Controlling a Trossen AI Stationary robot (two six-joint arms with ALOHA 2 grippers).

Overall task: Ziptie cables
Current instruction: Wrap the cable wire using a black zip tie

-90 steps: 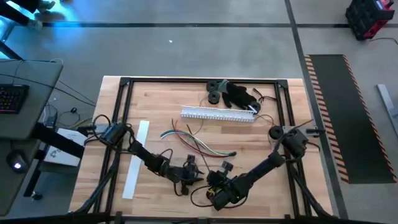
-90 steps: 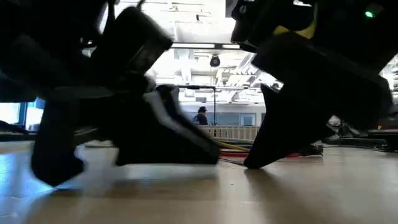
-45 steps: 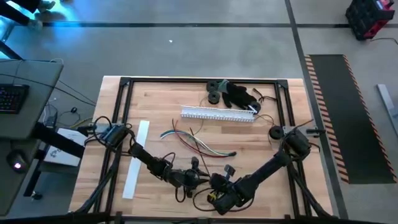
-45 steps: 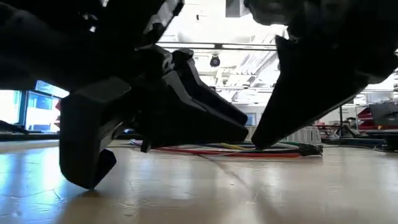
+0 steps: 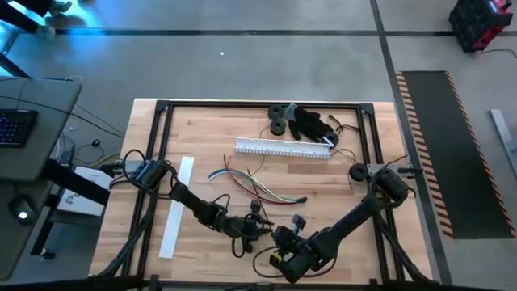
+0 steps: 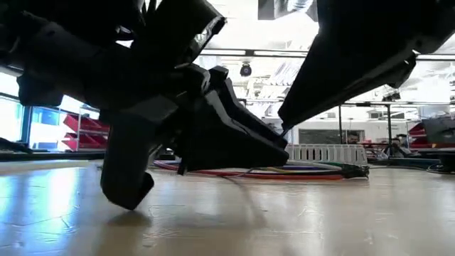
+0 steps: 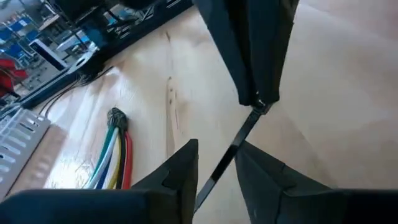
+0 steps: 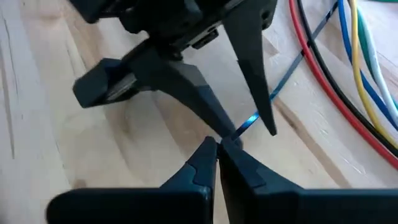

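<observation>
Cables [image 5: 258, 187]: loose on the counter [image 5: 210, 129], between the white slotted duct [image 5: 283, 148] and both grippers, touching neither. Long axis slanted in the high view, from the splayed ends at upper left down to a gathered end at lower right, nearest the right arm; strands fanned apart at the far end, side by side at the gathered one. Now plainly in sight in the low view as a flat line of red and yellow behind the dark fingers, where a second ago mostly hidden.

Left gripper [image 7: 217, 148]: shifted further toward the right one than a second ago; narrowly parted, straddling a black zip tie [image 7: 244, 130] without pinching it. Right gripper [image 8: 219, 144]: clamped on the tie's end, tip to tip with the left, just above the counter near its front edge.
</observation>
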